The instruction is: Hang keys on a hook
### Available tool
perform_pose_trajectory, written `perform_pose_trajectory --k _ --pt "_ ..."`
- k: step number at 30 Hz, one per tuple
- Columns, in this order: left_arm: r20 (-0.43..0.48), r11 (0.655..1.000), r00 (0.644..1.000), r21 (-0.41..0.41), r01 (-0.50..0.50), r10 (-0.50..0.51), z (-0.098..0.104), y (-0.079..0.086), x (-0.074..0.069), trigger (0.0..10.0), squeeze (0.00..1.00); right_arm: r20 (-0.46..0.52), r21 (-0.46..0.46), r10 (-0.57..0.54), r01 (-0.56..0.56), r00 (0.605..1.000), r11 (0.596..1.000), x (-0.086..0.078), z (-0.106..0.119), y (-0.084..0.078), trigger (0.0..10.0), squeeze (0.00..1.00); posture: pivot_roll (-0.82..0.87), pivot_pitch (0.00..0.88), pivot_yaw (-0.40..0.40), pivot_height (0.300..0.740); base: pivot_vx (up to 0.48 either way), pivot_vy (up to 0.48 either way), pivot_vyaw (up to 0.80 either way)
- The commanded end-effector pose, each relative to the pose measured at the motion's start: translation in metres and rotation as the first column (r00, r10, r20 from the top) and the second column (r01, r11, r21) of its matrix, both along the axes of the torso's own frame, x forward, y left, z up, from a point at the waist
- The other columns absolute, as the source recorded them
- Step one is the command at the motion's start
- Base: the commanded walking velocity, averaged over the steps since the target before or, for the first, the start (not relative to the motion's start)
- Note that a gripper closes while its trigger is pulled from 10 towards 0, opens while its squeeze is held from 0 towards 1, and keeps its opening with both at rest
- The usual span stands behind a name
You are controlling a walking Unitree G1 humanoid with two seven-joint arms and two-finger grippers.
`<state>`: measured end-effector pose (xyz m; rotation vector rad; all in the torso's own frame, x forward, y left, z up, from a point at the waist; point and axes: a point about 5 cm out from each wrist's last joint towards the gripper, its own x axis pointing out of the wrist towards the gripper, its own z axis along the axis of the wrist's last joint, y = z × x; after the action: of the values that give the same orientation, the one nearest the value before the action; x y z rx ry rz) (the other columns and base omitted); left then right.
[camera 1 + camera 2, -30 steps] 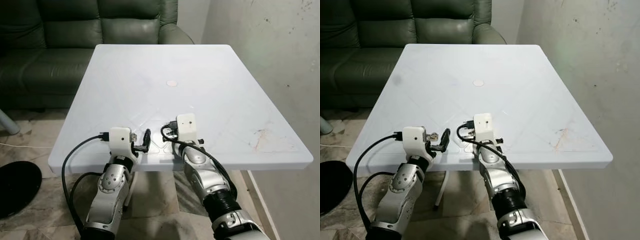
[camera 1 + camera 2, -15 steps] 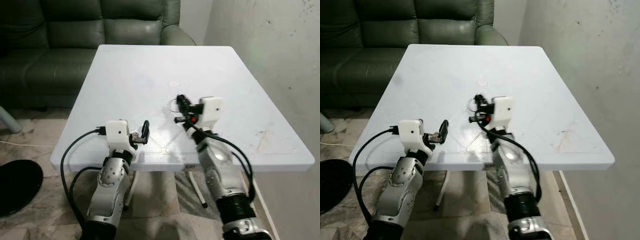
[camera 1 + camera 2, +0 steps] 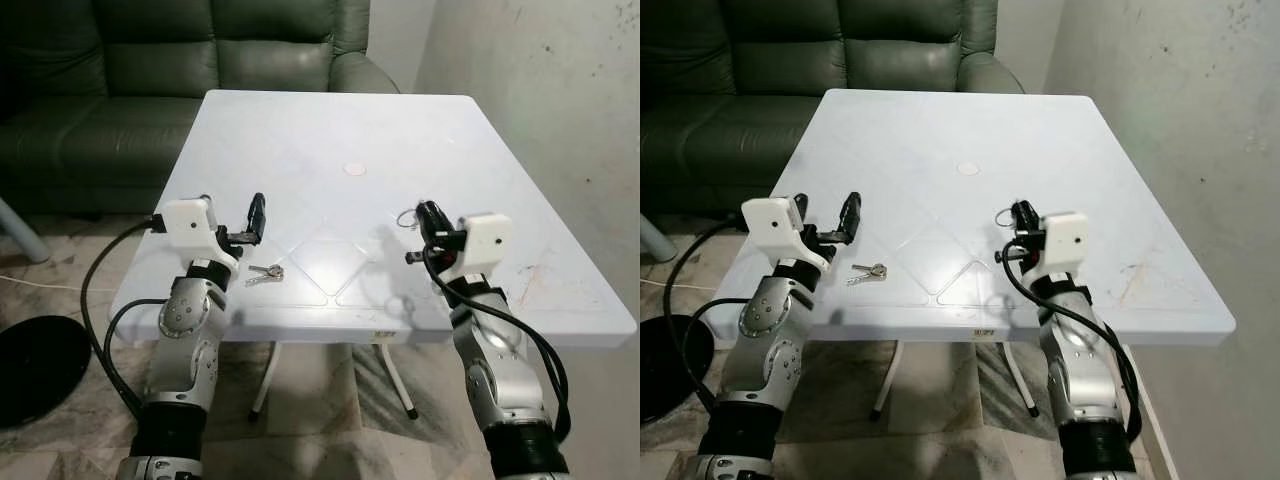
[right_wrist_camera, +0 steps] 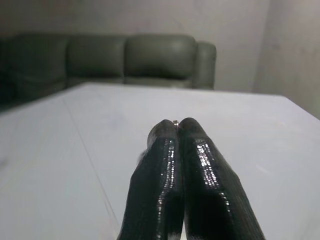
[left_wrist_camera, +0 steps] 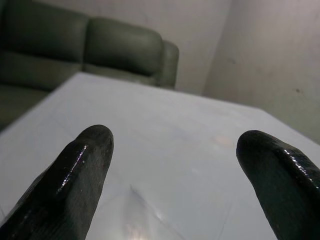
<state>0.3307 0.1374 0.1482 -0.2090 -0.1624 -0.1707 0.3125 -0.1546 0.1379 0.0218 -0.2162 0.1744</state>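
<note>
A small bunch of keys (image 3: 265,272) lies flat on the white table (image 3: 330,130) near its front left edge. My left gripper (image 3: 257,213) hovers just above and behind the keys, open, with nothing between its fingers (image 5: 80,170). My right gripper (image 3: 426,213) is held above the table's front right part, fingers pressed together (image 4: 165,165). A thin wire ring (image 3: 404,217) sticks out at its tips, and a speck of metal shows between them in the right wrist view.
A small round pinkish disc (image 3: 353,169) sits near the table's middle. A dark green sofa (image 3: 150,60) stands behind the table and a grey wall (image 3: 560,110) runs along the right. A black round object (image 3: 35,365) lies on the floor at the left.
The right gripper rose from the front edge and swung to the right, staying shut. The left gripper lifted and moved left, and the keys now lie uncovered on the table.
</note>
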Motion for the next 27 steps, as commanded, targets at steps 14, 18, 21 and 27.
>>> perform_pose_trajectory --k 14,18,21,27 --pt "0.044 0.999 0.999 0.036 0.024 -0.026 0.005 0.008 -0.010 10.0 0.00 -0.053 -0.042 -0.079 0.077 0.995 0.996 -0.016 -0.004 -0.007 10.0 0.00 -0.03 0.028 -0.018 0.732 0.000 0.000 0.00" --pt "0.043 0.999 0.999 0.033 -0.002 0.001 0.008 0.014 -0.008 10.0 0.00 -0.085 -0.036 -0.104 0.102 0.991 0.994 -0.014 -0.003 -0.009 10.0 0.00 -0.03 0.028 -0.014 0.732 0.000 0.000 -0.23" --pt "0.042 0.999 0.999 0.043 -0.004 0.002 0.008 0.014 -0.006 10.0 0.00 -0.080 -0.021 -0.085 0.083 0.993 0.996 -0.010 0.000 -0.007 10.0 0.00 -0.03 0.033 -0.014 0.732 0.000 0.000 -0.61" --pt "0.035 0.999 0.999 0.034 -0.026 0.025 0.007 0.011 -0.004 10.0 0.00 -0.081 -0.041 -0.061 0.058 0.995 0.997 -0.009 0.001 -0.002 10.0 0.00 -0.03 0.031 -0.015 0.732 0.000 0.000 -0.68"
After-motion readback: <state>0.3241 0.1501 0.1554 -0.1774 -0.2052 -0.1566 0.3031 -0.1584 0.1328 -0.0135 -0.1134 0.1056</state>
